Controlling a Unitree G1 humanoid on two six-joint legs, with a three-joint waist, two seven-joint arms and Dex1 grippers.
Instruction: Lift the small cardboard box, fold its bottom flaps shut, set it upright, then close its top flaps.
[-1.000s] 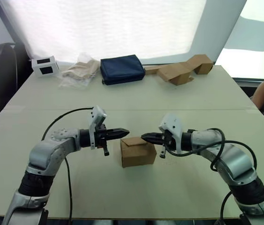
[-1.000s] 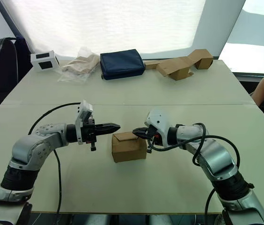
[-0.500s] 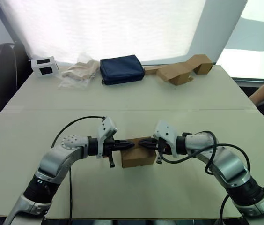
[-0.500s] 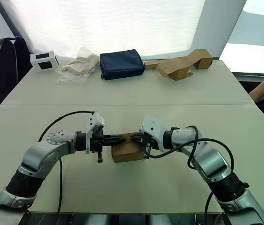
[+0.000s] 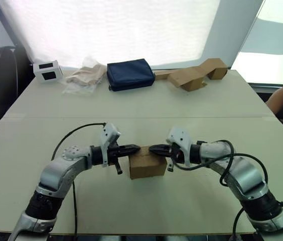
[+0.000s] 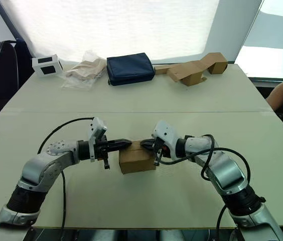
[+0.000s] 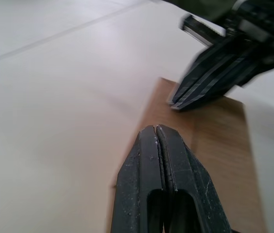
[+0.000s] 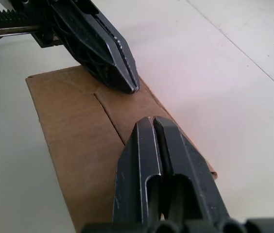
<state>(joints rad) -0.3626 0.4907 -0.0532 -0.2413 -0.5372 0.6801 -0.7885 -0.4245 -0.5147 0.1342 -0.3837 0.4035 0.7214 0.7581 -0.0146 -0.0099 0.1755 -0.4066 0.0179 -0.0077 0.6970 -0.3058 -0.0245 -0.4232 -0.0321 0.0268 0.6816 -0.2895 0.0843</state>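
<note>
Head camera: we see the small cardboard box [image 5: 147, 164] standing on the near half of the table [image 5: 131, 108], between the two arms. The left gripper [image 5: 137, 148] reaches in from the robot's left and the right gripper [image 5: 151, 149] from its right; both tips sit over the top face of the box, near each other but apart. At the far edge of the table we note a white box [image 5: 48, 71], a crumpled plastic bag [image 5: 84, 75], a dark blue pouch [image 5: 130, 74] and a pile of folded cardboard [image 5: 197, 74]. A person's arm [image 5: 281, 99] shows past the table's right edge.

Left wrist camera: we see the left gripper [image 7: 157, 130] with its two fingers pressed together, gripping nothing, the tip low over the brown top of the box [image 7: 214, 141]. The right gripper [image 7: 176, 103] points toward it from the opposite side, its tip at the box's edge.

Right wrist camera: we see the right gripper [image 8: 153, 121] likewise with fingers together and empty, over the top flaps [image 8: 86, 124], which lie folded flat with a seam between them. The left gripper [image 8: 133, 88] rests its tip on or just above the same top face; we cannot tell whether it touches.
</note>
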